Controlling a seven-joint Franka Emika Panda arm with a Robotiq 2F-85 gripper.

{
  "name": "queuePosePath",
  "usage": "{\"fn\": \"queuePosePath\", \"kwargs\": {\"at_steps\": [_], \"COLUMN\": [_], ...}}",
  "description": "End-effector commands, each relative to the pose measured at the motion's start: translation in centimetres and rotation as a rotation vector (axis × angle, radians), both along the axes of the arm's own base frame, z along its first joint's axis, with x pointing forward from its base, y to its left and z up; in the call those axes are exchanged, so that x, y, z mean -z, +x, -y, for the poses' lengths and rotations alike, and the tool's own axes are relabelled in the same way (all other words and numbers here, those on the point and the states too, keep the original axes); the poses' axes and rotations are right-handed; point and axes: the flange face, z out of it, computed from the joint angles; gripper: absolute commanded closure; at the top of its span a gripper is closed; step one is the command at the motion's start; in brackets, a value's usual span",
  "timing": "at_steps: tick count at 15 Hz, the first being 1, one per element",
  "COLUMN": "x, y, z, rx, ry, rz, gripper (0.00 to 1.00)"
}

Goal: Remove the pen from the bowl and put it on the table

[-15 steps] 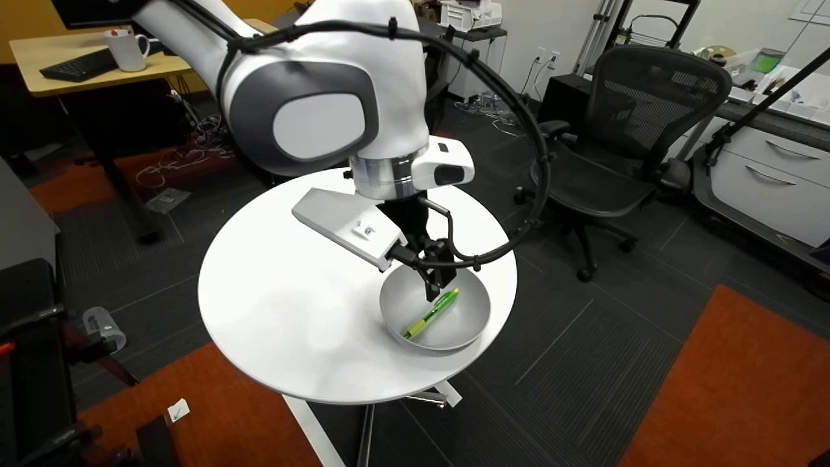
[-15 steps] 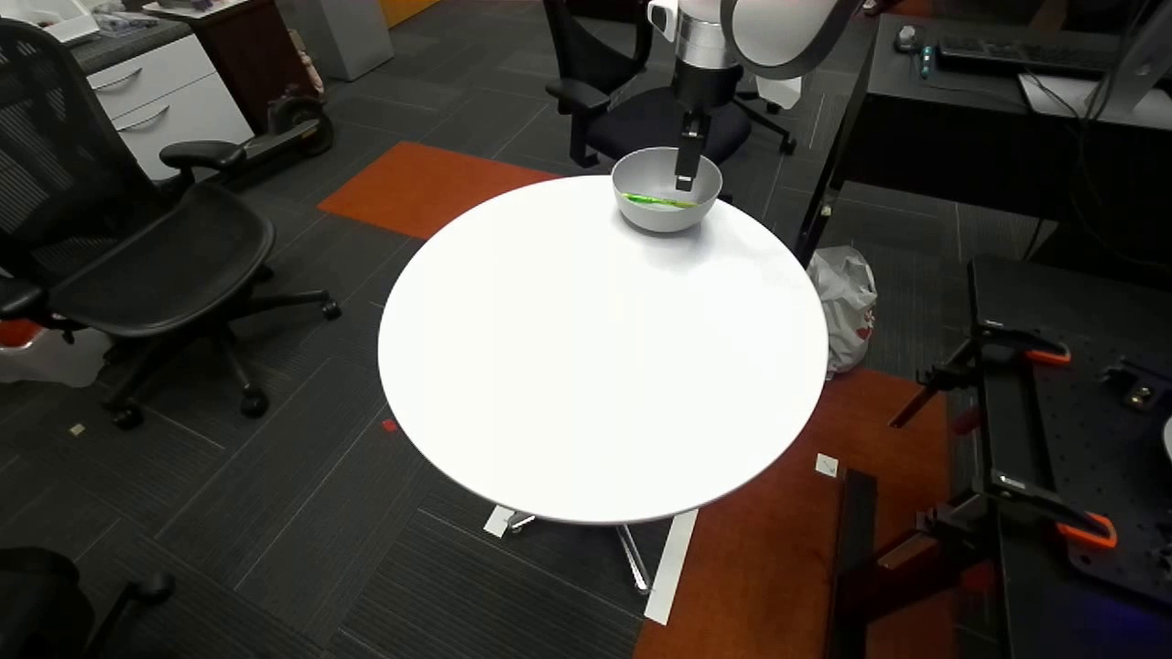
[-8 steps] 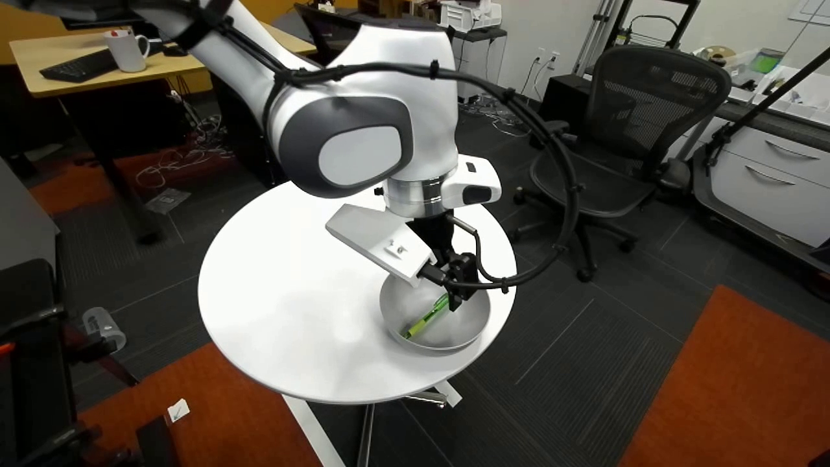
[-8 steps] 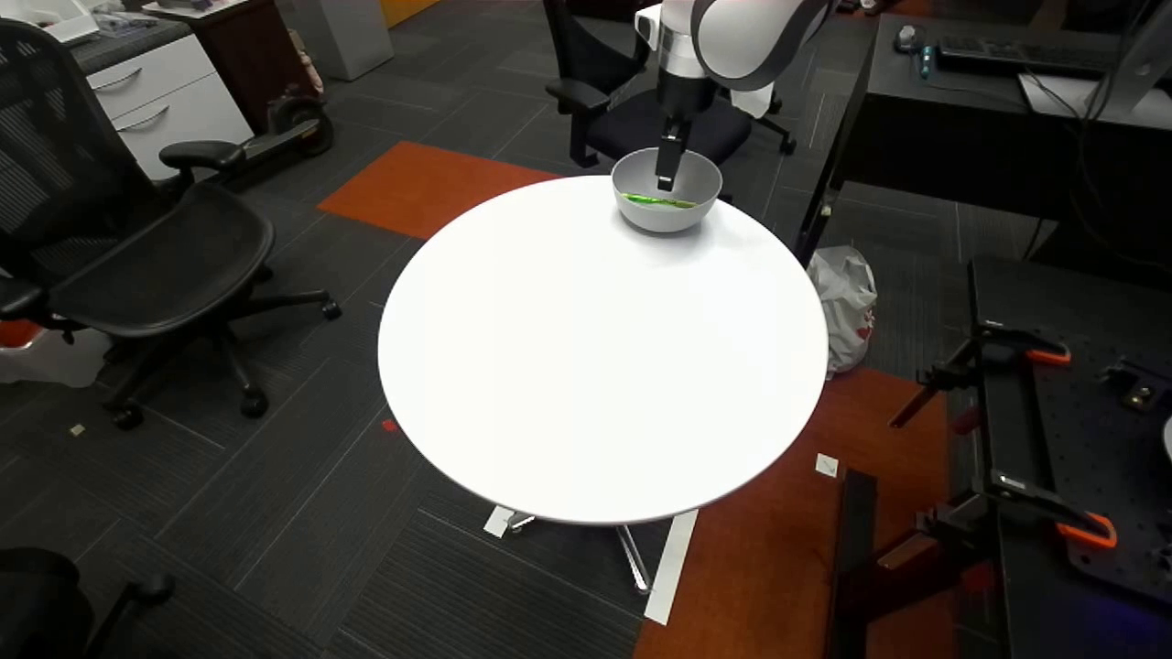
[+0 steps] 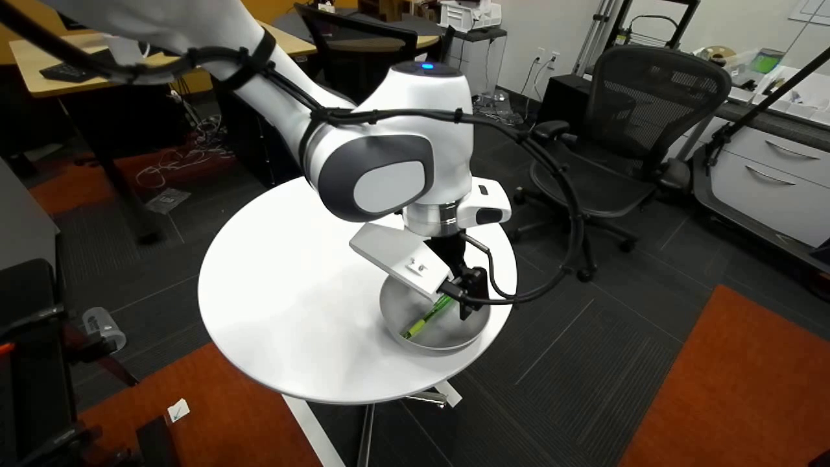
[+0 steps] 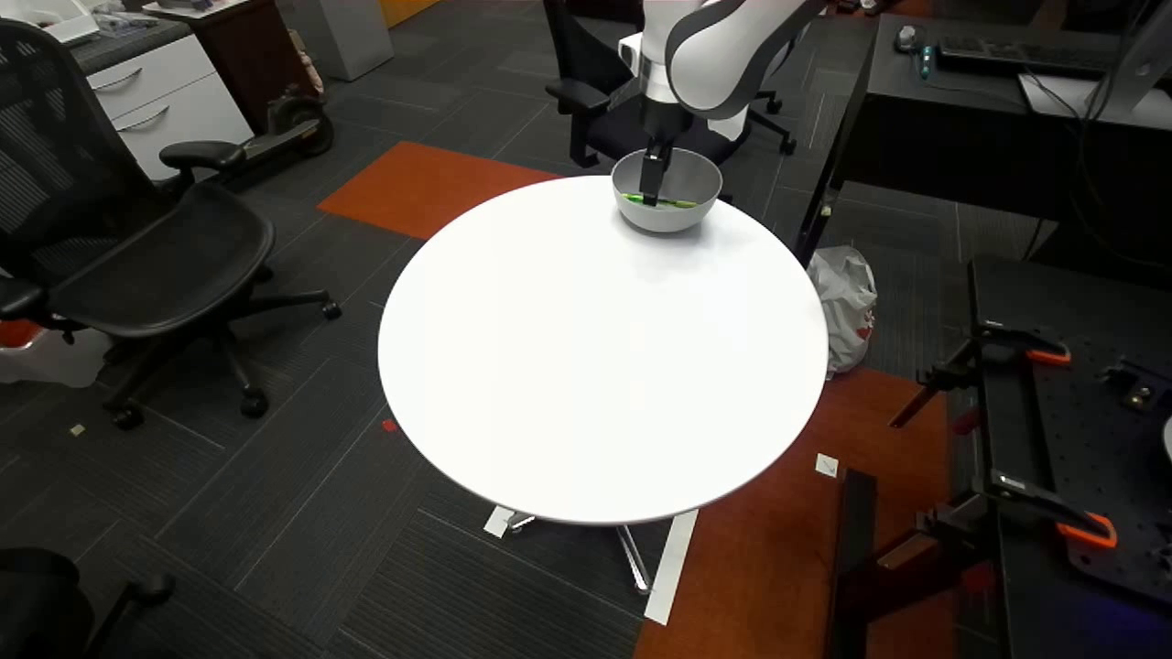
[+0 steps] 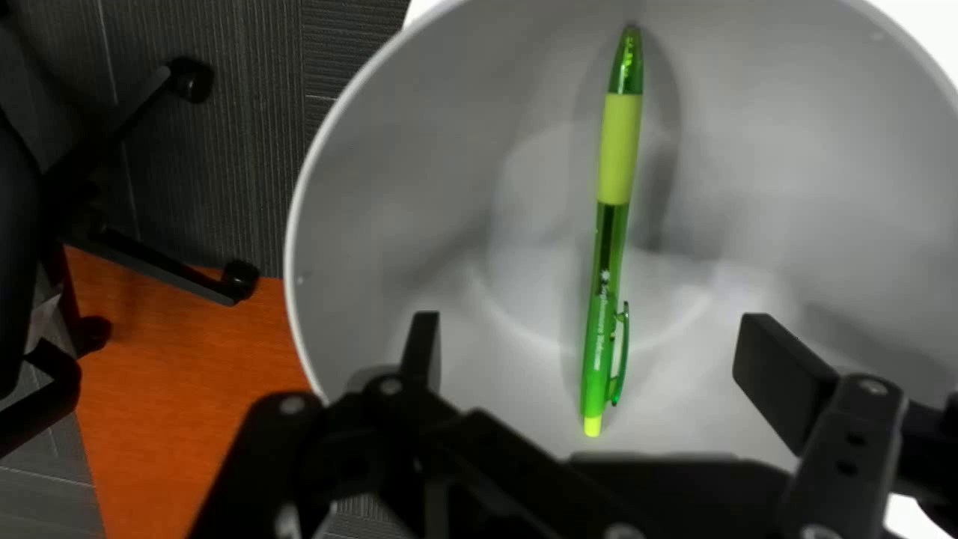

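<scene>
- Closest in the wrist view, the claw [image 7: 590,329] points down, its two black fingers [image 7: 778,382] spread wide apart. In both exterior views its lower end shows inside the rim of the bowl [image 7: 389,209].
- Just past the fingers, the pen [image 7: 610,232] lies inside the bowl. Seen from the wrist it runs through the gap between the fingers, clear of both; how far below their tips it rests is hard to judge.
- Green all along, the pen has a yellow-green grip, a clip and white lettering. Its clip end is toward the claw; its dark tip is by the wall at the top of the wrist view. In an exterior view, part of the claw crosses in front of it.
- Around the pen, the bowl is grey with a pale rim. It stands upright near the edge of the table [image 6: 604,366], which is round and white.
- Above the claw, the white and grey arm [image 5: 447,155] leans over the table, with a blue light [image 5: 427,66] on top and a black cable [image 5: 576,224] looped beside it.
- Past the table's edge, dark carpet [image 6: 302,513] spreads with orange patches [image 6: 412,188], and in an exterior view a white bag [image 6: 844,311] shows beyond the table.
- Near by, a black bench [image 6: 1035,586] carries orange-tipped clamps [image 6: 1090,531].
- Farther off, a black mesh chair [image 5: 655,97] stands beside white drawers [image 5: 797,201].
- Beyond, a wooden desk [image 5: 48,87] holds a black keyboard [image 5: 65,72], partly hidden by the cable.
</scene>
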Motion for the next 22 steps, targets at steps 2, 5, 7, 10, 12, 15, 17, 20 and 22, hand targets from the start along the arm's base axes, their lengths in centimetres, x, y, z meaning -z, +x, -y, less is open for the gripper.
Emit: {"fn": "queuePosePath", "kwargs": {"at_steps": [2,5,7,10,12,15,17,20,22], "x": [1.6,2.4,2.7,2.8,2.5,1.6,0.1,-3.6,-6.5], "y": [1.3,1.6,1.8,1.9,2.0,1.8,1.5,0.8,0.3], "z": [0.9,1.1,1.2,1.4,1.4,1.4,1.3,1.1,0.8], "rx": [0.025,0.027,0.030,0.033,0.033,0.042,0.048,0.038,0.027], "ry": [0.020,0.018,0.020,0.019,0.017,0.020,0.016,0.009,0.005], "rz": [-0.017,-0.021,-0.021,-0.021,-0.017,-0.011,-0.007,0.032,0.060], "gripper": [0.00,0.26,0.39,0.62,0.77,1.00,1.00,0.97,0.97]}}
